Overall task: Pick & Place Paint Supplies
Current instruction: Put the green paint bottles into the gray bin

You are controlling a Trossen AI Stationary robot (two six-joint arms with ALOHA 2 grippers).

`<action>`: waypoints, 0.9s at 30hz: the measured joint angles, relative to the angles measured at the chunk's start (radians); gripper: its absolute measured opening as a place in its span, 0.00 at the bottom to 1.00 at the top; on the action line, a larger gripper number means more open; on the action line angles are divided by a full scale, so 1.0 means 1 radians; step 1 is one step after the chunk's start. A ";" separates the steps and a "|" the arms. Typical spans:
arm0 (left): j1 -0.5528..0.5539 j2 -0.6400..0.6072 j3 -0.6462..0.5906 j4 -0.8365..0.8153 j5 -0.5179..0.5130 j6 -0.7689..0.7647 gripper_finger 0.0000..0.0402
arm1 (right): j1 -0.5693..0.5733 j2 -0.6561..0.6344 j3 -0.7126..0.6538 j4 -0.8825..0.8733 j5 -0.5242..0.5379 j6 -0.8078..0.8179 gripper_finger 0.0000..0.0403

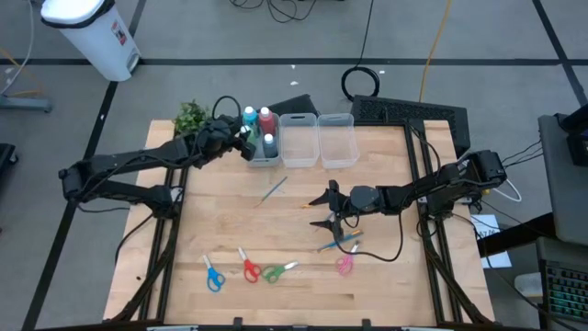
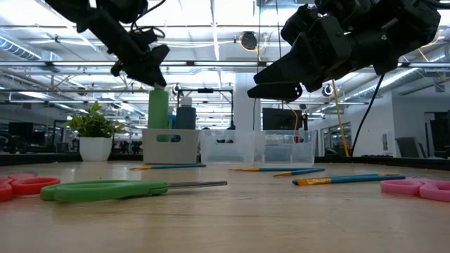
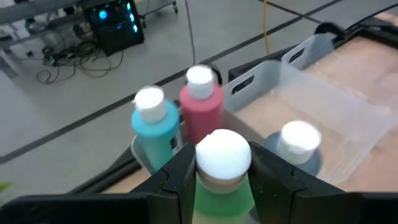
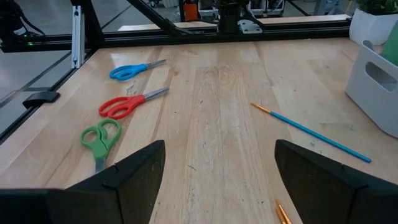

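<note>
The left fingers [image 3: 186, 177] clamp the green bottle [image 3: 224, 193] just under its white cap, holding it over the leftmost bin [image 1: 263, 158]. The left wrist view shows three more bottles standing in that bin: blue [image 3: 154, 127], pink-red [image 3: 201, 106] and a dark one [image 3: 297, 146] whose body is mostly hidden. From above their caps and bodies show, and the green bottle is lost behind the gripper; the low view shows it hanging clear above the bin rim.

The right fingers [image 4: 217, 177] stand wide apart with nothing between them, above the tabletop [image 1: 294, 285] near its middle.

Scissors count four from above: blue [image 1: 213, 275], red [image 1: 248, 267], green [image 1: 276, 270] and pink [image 1: 345, 265]. The right wrist view catches only the first three. Bins count three; the other two [image 1: 318, 140] look unfilled. One brush [image 1: 274, 190] lies alone; another [image 1: 336, 243] sits under the right gripper, partly covered, and the low view shows several brushes whose number is hard to settle. A plant [image 1: 190, 117] stands left of the bins.
</note>
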 joint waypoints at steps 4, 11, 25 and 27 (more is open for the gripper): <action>0.017 0.000 -0.049 0.068 0.045 -0.004 0.30 | 0.000 0.000 0.000 0.000 0.000 0.000 0.73; 0.028 0.000 -0.072 0.072 0.075 -0.021 0.30 | 0.000 0.000 0.000 0.000 0.000 0.000 0.73; 0.028 0.000 -0.117 0.098 0.102 -0.047 0.30 | 0.000 0.000 0.000 0.000 0.001 0.000 0.73; 0.028 0.000 -0.117 0.098 0.102 -0.047 0.30 | 0.000 0.000 0.000 0.000 0.001 0.000 0.73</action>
